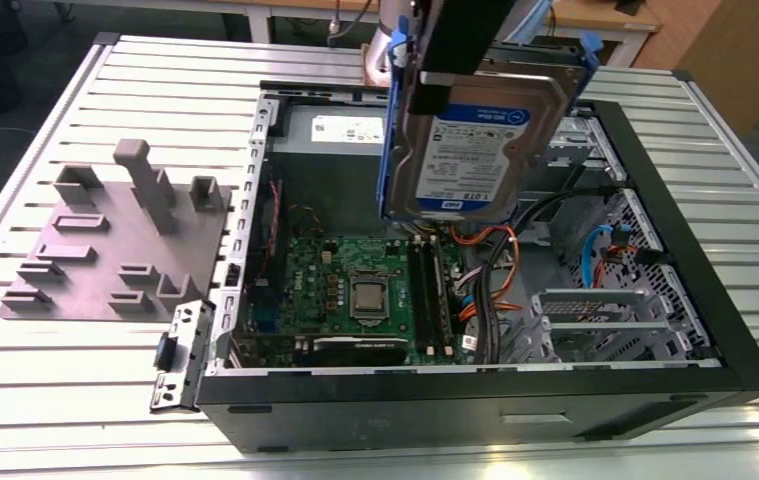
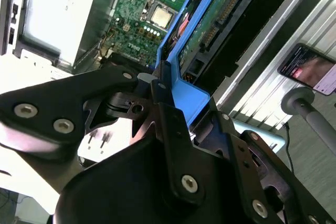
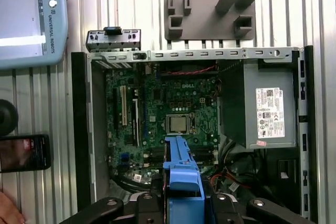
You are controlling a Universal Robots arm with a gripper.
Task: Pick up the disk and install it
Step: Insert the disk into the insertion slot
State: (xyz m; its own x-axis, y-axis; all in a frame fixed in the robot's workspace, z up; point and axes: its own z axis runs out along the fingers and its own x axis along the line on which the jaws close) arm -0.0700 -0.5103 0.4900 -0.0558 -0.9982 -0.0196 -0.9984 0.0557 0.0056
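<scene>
One disk [image 1: 486, 140] hangs directly beneath the end effector [image 2: 161, 90], long axis near-vertical, over the middle of the open computer case [image 1: 486, 410] and above the motherboard [image 1: 352, 290]. Grey drive cage [image 1: 593, 320] sits lower, toward the exterior view's right. End effector pinches the disk's blue carrier at its top edge, arm pointing down.

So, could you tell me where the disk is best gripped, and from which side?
By the short end of its blue carrier bracket, from above, as the end effector clamps it now. The disk hangs upright over the open case, connector end down, with a finger against each flat face.
</scene>
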